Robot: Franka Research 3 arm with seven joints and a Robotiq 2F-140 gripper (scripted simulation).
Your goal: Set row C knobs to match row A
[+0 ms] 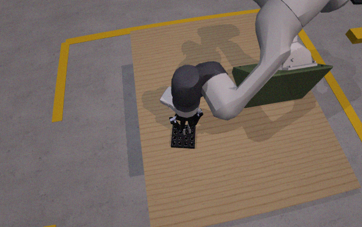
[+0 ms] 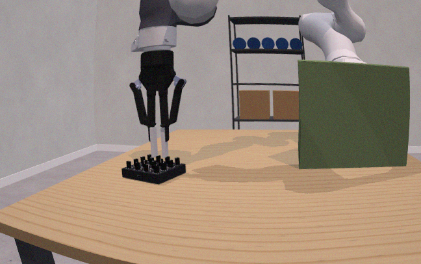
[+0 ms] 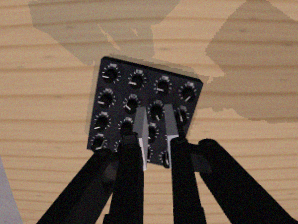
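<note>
So the knob box (image 2: 153,172) is sitting flat on the wooden table (image 2: 227,211). In the top view it's close to the table's left edge, and it's well away from the big green panel (image 2: 352,114) standing on the other side. It's a small black square with four rows of four black knobs. The printed names are way too tiny for us to read in any view, but the white lines show in the wrist view, so we can make out which way most knobs point.

The gripper (image 2: 159,153) hangs straight down over the box, with the arm reaching in from behind the green panel. Its fingers are drawn in close with just a narrow slot left between the pale pads (image 3: 140,124). They aren't pinching anything. In the wrist view the pads sit on either side of one knob in the inner part of the grid, with neighbouring knobs right beside them. From the side the fingertips come down to about the level of the knob tops. We can't tell whether they actually touch anything.

Background stuff: a dark shelf rack (image 2: 230,65) by the wall with blue discs (image 2: 267,43) up top and brown boxes (image 2: 254,105) lower down. Yellow tape (image 1: 60,84) lines the grey floor around the table.
</note>
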